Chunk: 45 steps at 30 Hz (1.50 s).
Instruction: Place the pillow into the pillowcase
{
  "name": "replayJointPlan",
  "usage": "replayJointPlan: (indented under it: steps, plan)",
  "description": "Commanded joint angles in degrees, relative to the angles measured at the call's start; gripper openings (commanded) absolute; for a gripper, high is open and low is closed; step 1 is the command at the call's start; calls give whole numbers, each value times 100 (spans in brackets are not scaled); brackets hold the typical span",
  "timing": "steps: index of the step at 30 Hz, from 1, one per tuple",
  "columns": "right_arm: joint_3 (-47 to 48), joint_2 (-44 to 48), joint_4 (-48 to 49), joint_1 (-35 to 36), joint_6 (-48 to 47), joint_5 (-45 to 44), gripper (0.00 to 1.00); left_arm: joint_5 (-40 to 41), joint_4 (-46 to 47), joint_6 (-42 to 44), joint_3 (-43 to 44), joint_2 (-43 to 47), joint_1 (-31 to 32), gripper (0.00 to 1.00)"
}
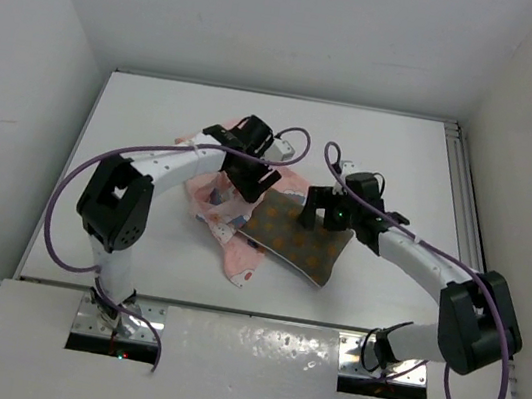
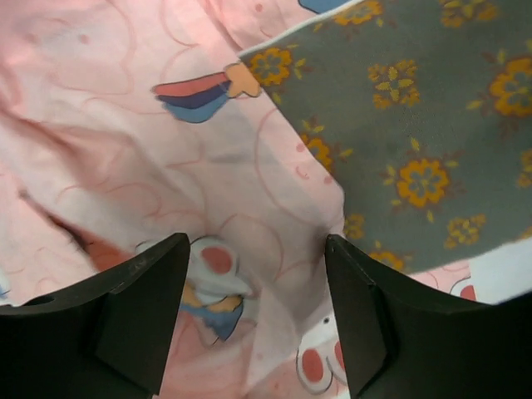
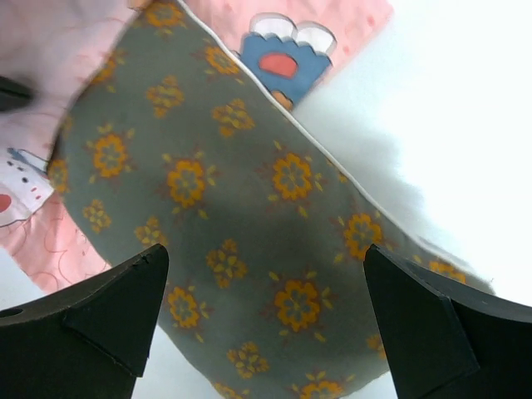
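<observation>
The pillow (image 1: pixel 295 237) is olive-grey with small orange flowers and white piping. It lies mid-table, its left end on the crumpled pink pillowcase (image 1: pixel 219 207). My left gripper (image 1: pixel 248 185) is open just above the pillowcase (image 2: pixel 125 125), with rumpled pink cloth between its fingers, beside the pillow's corner (image 2: pixel 416 141). I cannot tell if it touches the cloth. My right gripper (image 1: pixel 322 216) is open wide and empty, hovering over the pillow (image 3: pixel 249 208) near its far right end. Pink pillowcase (image 3: pixel 324 21) shows beyond the pillow's edge.
White walls close the table (image 1: pixel 155 131) in on the left, back and right. A metal rail (image 1: pixel 460 190) runs along the right edge. Purple cables loop from both arms.
</observation>
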<state>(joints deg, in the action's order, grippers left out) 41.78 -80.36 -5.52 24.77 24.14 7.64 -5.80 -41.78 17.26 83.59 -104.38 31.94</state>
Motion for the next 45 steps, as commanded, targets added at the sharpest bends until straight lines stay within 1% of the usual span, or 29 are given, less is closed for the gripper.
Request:
replayJointPlan:
  steps: [1,5,8,9,10,12,13,14,15,16,17,18,20,21,22,24,27,29,30,31,32,34,35,36,37,39,41,42,45]
  plan:
    - [-169,275,691,194,-505,-43,99,117,477,-249,-88,-74,75,65]
    - [-372,258,1051,466,-814,-219,99,-456,495,-240,8,-127,93,63]
    - [-478,117,1534,677,-999,-342,99,-571,495,-196,-80,-144,93,56]
    - [-495,-49,1675,730,-1016,-333,99,-571,461,-179,-97,-153,93,52]
    - [-521,-172,1799,748,-1034,-325,99,-571,460,-161,-132,-153,93,42]
    - [-469,-488,2063,800,-1008,-360,96,-571,451,-170,-133,-153,93,31]
    - [-295,-820,2072,836,-964,-360,95,-588,451,-179,-107,-136,93,19]
    - [-180,-963,1942,888,-964,-394,92,-589,460,-161,-80,-118,93,14]
    - [-75,-1104,1862,993,-929,-447,85,-571,460,-126,16,-100,93,6]
    - [31,-1331,1783,1038,-842,-587,81,-571,434,-100,95,-100,93,3]
    - [206,-1412,1608,1099,-823,-640,78,-588,382,-82,96,-126,93,3]
    - [243,-1456,1572,1187,-806,-676,71,-667,268,-21,427,-135,84,2]
    - [182,-1413,1702,1275,-797,-676,55,-781,179,58,587,-162,75,2]
    - [129,-1334,1790,1362,-780,-676,40,-921,101,146,727,-188,75,2]
    - [16,-1177,1939,1416,-684,-685,2,-984,39,173,798,-223,75,3]
    - [-12,-992,1967,1530,-586,-921,0,-1063,-93,173,939,-337,75,7]
    - [-195,-544,2194,1671,-464,-1290,0,-1220,-85,155,940,-347,75,9]
    - [-398,-97,2791,1785,-358,-1501,0,-1370,46,234,826,-233,75,9]
    - [-677,71,3072,1820,-236,-1563,0,-1406,99,243,799,-189,84,9]
    - [-802,238,3666,1881,-147,-1694,0,-1467,109,295,782,-101,93,9]
    - [-942,518,3942,1969,-33,-1870,0,-1537,109,409,764,-57,101,8]
    - [-1329,766,4757,2048,222,-2423,0,-1809,39,559,799,66,154,8]
    - [-1443,889,4997,2145,257,-2634,0,-2037,-127,751,886,84,189,7]
    - [-1688,1082,5251,2180,301,-3036,0,-2135,-224,866,939,93,303,7]
    - [-1778,1144,5654,2250,319,-3223,0,-2231,-452,1119,974,128,365,7]
    - [-2023,1224,6095,2286,337,-3592,0,-2644,-594,1358,1010,163,531,7]
    - [-2138,1154,6378,2304,416,-3743,0,-3064,-630,1508,888,216,567,7]
    - [-2226,1015,6736,2304,477,-3778,0,-3163,-630,1561,870,234,585,8]
    - [-2245,629,7160,2339,478,-3717,0,-3182,-489,1623,869,181,576,8]
